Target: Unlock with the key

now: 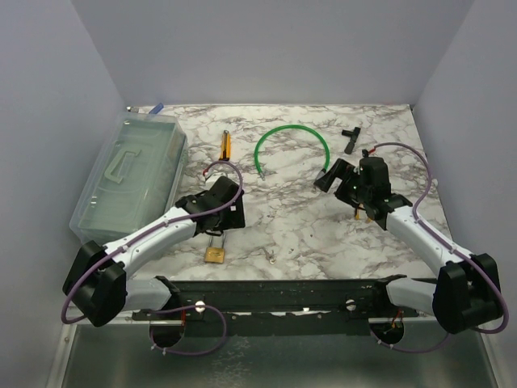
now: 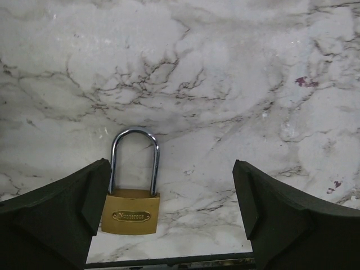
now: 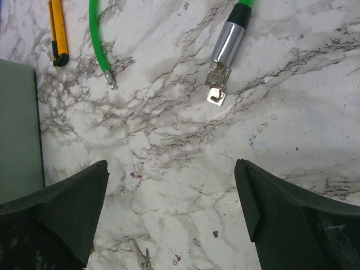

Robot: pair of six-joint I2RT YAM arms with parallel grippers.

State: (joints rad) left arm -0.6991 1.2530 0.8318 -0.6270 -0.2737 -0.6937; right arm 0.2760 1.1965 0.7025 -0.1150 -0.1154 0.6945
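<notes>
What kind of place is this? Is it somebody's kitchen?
Probably not a kitchen, more likely a robot test booth. Plain walls box in a marble-patterned table, a left arm and right arm are bolted to a rail, and a brass padlock and green cable lie on the table.

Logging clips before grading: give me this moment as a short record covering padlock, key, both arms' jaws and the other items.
padlock: brass, shackle shut, flat on the marble table
key: tiny, silvery, loose on the table, apart from the padlock
left gripper: jaws open, empty, padlock lying below them
right gripper: jaws open, empty, above the table
other items: green cable lock with its own keys in its chrome end, yellow knife, plastic box
task state: padlock not yet unlocked
</notes>
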